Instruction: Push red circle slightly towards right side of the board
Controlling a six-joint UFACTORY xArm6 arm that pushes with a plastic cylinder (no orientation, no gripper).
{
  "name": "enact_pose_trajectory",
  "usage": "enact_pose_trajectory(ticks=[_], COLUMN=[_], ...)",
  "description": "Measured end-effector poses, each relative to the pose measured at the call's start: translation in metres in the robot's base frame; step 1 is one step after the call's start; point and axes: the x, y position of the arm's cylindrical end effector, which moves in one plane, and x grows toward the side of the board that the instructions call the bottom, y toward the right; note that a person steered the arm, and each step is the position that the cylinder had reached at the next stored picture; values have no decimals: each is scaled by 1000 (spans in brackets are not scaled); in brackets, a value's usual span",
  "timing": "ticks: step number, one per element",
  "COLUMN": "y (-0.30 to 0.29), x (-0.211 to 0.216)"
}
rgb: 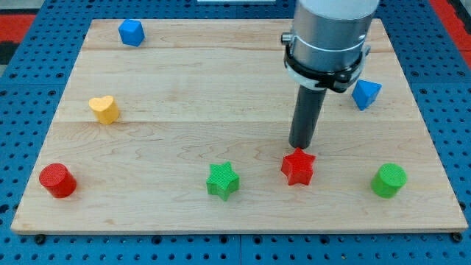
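The red circle (57, 180), a short red cylinder, stands near the board's bottom left corner. My tip (299, 146) is far to its right, just above the red star (298, 167), touching or nearly touching the star's top edge. The rod hangs from the grey arm at the view's top right.
A green star (222, 180) sits left of the red star. A green circle (388, 180) is at the bottom right. A yellow heart (104, 110) is at the left, a blue block (131, 32) at the top left, and a blue triangle-like block (366, 93) at the right. The wooden board (184, 81) lies on a blue pegboard.
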Motion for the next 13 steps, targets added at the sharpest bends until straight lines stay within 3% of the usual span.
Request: enact_pose_trajectory(ticks=[2,4,6,9,13], y=[17,-20,-144,-381,-349], x=[25,-3,-4,16,90])
